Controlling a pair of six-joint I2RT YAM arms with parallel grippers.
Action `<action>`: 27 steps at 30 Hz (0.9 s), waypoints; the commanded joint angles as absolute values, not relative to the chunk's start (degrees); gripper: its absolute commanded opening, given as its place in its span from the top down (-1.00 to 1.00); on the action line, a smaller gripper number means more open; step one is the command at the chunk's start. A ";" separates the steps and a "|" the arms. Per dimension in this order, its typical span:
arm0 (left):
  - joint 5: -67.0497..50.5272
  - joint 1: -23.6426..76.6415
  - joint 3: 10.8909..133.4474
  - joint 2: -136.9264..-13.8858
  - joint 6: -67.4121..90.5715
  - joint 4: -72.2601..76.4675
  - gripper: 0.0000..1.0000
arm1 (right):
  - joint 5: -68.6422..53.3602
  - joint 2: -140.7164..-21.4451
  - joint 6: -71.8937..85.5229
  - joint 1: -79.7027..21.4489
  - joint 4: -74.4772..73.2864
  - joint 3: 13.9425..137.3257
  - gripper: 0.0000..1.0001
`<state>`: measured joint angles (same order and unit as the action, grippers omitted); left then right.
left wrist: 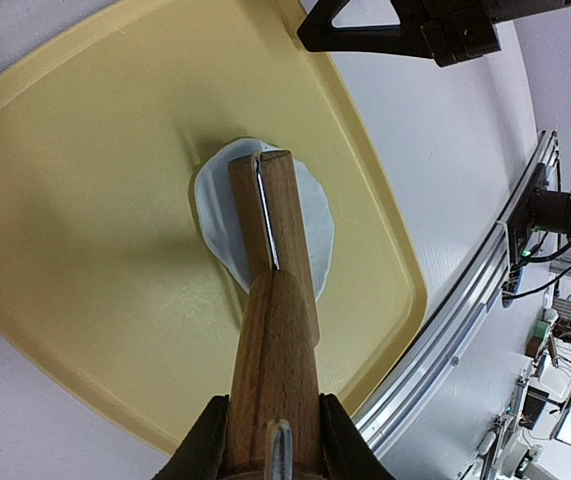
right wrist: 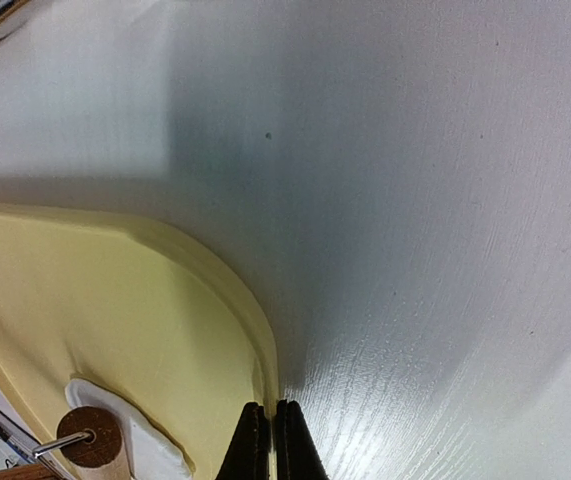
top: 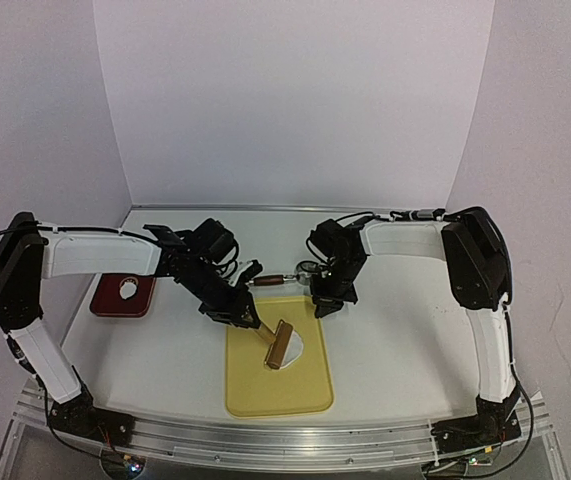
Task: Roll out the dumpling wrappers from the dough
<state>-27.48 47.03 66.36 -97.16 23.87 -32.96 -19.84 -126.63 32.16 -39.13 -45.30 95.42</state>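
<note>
A flattened oval of white dough (top: pixel 295 351) (left wrist: pixel 312 215) (right wrist: pixel 137 432) lies on the yellow tray (top: pixel 265 392) (left wrist: pixel 85 200) (right wrist: pixel 115 300). A wooden rolling pin (top: pixel 280 345) (left wrist: pixel 275 330) rests its roller across the dough. My left gripper (top: pixel 241 312) (left wrist: pixel 274 428) is shut on the pin's handle. My right gripper (top: pixel 323 304) (right wrist: pixel 267 442) is shut on the tray's far right rim, beside the bare table. The flattened dough is a dumpling wrapper being rolled out.
A dark red dish (top: pixel 105 298) holding a white lump of dough (top: pixel 125 291) sits at the left. A brown-handled tool with a metal ring (top: pixel 307 267) lies behind the tray, between the two wrists. An aluminium rail (top: pixel 285 440) runs along the near table edge.
</note>
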 commanded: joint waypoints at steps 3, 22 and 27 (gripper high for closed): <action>-24.16 47.58 66.16 -102.34 21.52 -45.42 1.00 | -16.96 -127.38 33.53 -38.06 -44.18 95.50 1.00; -22.08 48.79 65.12 -106.79 21.94 -44.55 1.00 | -16.43 -126.85 33.41 -37.62 -44.30 95.17 1.00; -20.87 46.88 62.78 -104.49 21.46 -45.57 1.00 | -16.67 -127.25 33.34 -37.62 -44.30 95.46 1.00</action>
<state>-32.57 48.46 68.51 -102.46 22.69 -28.99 -19.84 -126.63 32.20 -39.13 -45.30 95.39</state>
